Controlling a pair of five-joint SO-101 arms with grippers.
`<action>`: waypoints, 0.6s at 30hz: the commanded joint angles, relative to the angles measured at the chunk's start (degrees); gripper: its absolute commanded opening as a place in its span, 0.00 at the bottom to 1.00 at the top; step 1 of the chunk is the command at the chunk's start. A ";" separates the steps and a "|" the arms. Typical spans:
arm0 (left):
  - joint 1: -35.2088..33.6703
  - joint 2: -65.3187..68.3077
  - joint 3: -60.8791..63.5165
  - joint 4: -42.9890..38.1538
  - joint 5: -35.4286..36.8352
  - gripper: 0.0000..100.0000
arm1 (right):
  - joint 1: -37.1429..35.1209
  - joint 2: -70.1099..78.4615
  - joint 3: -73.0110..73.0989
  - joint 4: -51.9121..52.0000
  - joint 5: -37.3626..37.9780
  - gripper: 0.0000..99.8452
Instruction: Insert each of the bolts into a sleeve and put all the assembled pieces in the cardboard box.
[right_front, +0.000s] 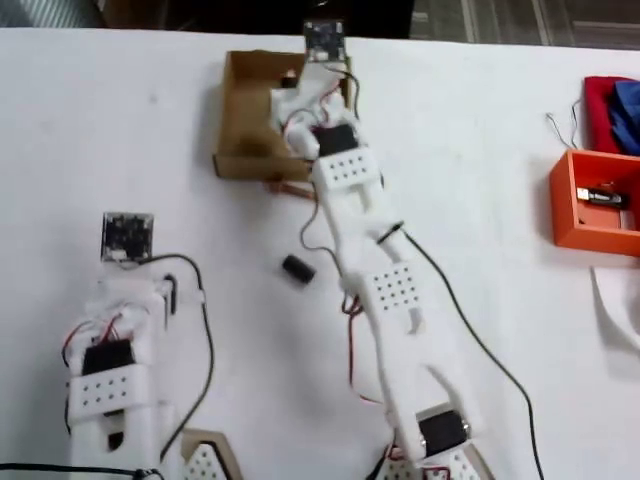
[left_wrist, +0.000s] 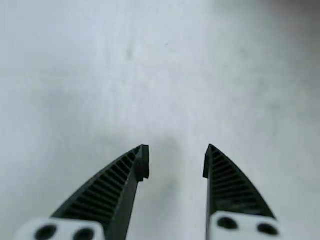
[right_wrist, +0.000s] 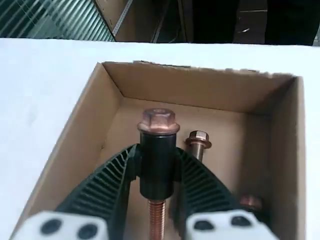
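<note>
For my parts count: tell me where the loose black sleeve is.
In the high view, the black sleeve lies on the table between the left arm and the right arm, closer to the right, short of the cardboard box.

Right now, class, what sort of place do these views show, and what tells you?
Probably a robotics lab bench: two white jointed robot arms at a white table, the right claw gripping a black-sleeved copper bolt over a brown cardboard box.

A white table (right_front: 130, 130) runs back to a ribbed panel (right_wrist: 45, 20) and a dark room behind.
</note>
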 joint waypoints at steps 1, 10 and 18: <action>0.00 -0.09 -0.22 -1.05 -0.26 0.20 | -0.92 -1.54 0.97 -4.09 -0.35 0.02; 0.09 -0.09 -0.22 -1.05 -0.26 0.20 | -1.63 -1.10 5.54 -6.29 -0.35 0.02; 0.09 -0.09 -0.22 -1.05 -0.26 0.20 | -1.63 -1.45 8.26 -5.67 -0.35 0.02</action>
